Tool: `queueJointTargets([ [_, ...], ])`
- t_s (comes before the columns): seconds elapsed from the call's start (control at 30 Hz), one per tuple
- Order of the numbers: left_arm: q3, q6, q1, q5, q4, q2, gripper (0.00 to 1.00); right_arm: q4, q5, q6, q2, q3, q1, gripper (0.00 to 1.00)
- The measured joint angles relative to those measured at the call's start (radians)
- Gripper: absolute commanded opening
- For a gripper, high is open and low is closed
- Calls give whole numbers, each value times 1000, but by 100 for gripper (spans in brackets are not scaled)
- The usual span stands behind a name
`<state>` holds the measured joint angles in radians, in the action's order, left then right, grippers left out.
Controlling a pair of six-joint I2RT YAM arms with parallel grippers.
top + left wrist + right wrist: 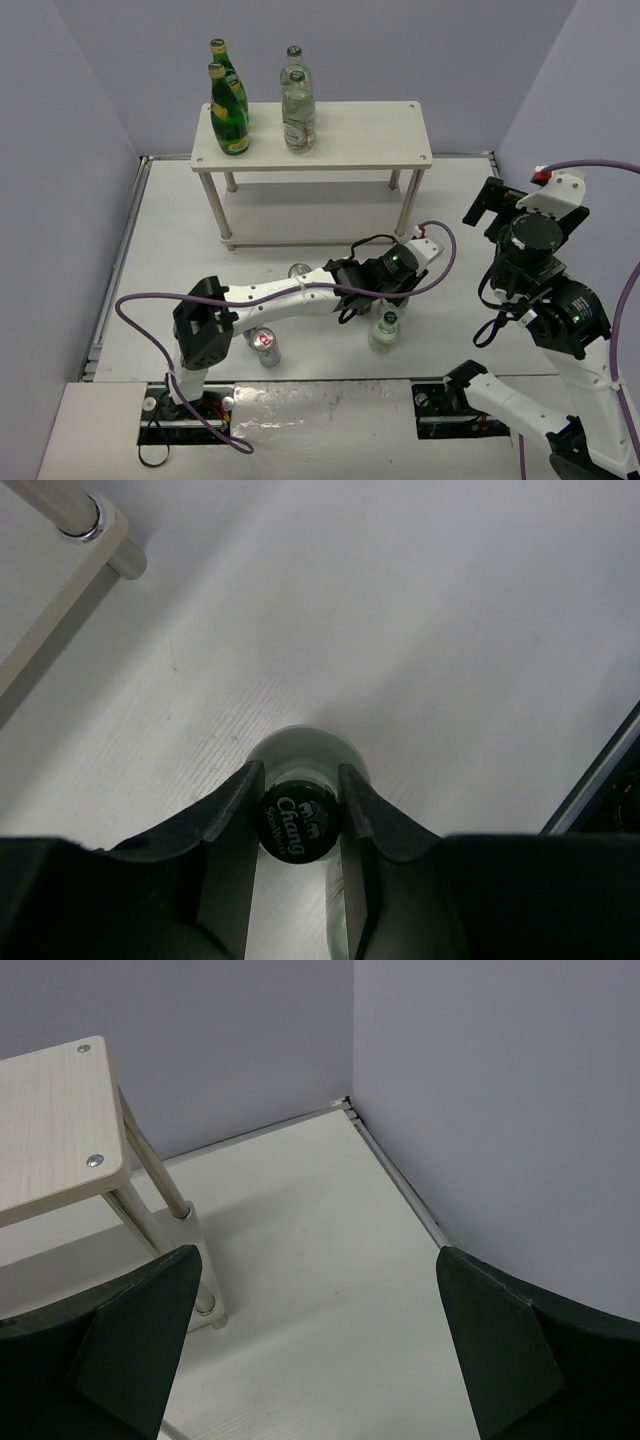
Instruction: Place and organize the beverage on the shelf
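Note:
The shelf point(350, 135) stands at the back of the table. On the left of its top board are two dark-green glass bottles point(230, 118) and two clear green-capped bottles point(298, 112). A third clear bottle point(385, 330) stands upright on the table. My left gripper point(384, 312) is shut on its neck. In the left wrist view the fingers point(240, 800) press both sides of the green cap point(298, 822) of that bottle. My right gripper point(495, 208) hangs open above the right of the table, and in its wrist view point(318, 1255) nothing lies between its fingers.
A silver-topped can point(266, 346) stands near the left arm's base. Another can point(300, 270) shows partly behind the left forearm. A shelf leg foot point(92, 522) appears in the left wrist view. The shelf's right corner point(55, 1130) and the right wall point(500, 1110) show in the right wrist view.

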<state>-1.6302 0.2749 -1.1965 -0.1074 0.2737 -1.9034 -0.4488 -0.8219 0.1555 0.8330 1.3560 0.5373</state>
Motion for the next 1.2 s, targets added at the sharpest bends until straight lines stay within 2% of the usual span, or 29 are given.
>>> queueJointTargets([
  [0.13,-48,-10,0,8,78,-6,2,-1,10,10,-3,0,0,100],
  [0.33,-367,-3,1,-21,311,-93,2,5,6,56,8,-1,0,100],
  [0.47,-485,23,7,-73,404,-96,2,50,-22,93,13,14,0,100],
  [0.67,-550,59,10,-193,494,-70,2,19,-57,98,52,61,0,100],
  [0.8,-550,59,10,-247,507,-8,2,12,-14,67,77,99,0,100],
  [1.03,-561,40,16,-318,549,155,2,38,165,4,71,81,0,100],
  [1.1,-588,34,22,-341,570,193,2,62,326,-38,61,57,-4,99],
  [1.2,-659,18,34,-359,626,233,2,96,700,-137,56,19,-6,97],
])
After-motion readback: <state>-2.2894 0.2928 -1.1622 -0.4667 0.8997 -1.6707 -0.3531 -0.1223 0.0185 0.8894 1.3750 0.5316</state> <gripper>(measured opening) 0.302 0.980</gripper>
